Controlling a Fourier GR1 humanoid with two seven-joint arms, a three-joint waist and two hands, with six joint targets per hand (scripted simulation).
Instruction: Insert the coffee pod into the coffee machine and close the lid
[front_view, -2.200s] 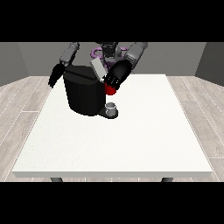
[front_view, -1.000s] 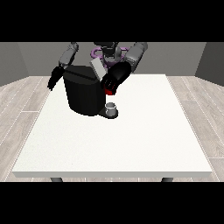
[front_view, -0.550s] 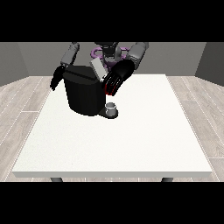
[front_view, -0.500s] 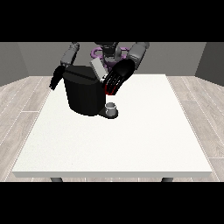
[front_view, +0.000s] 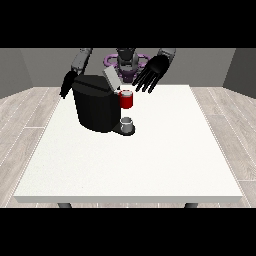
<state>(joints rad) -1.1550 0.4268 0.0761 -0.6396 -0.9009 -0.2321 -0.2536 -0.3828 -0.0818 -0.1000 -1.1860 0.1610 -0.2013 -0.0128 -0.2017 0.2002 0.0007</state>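
The hand at the view's right (front_view: 151, 75) has lifted off the coffee machine (front_view: 97, 102), fingers now spread and empty, leaving the grey lid (front_view: 111, 77) raised and not yet closed.

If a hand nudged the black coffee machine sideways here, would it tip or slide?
The coffee machine looks squat with a broad body, so it would probably slide on the smooth white table rather than tip. Its bulk suggests it is fairly heavy and stiff. The raised lid is thin and slanted, so a push there would likely swing it instead of shifting the machine.
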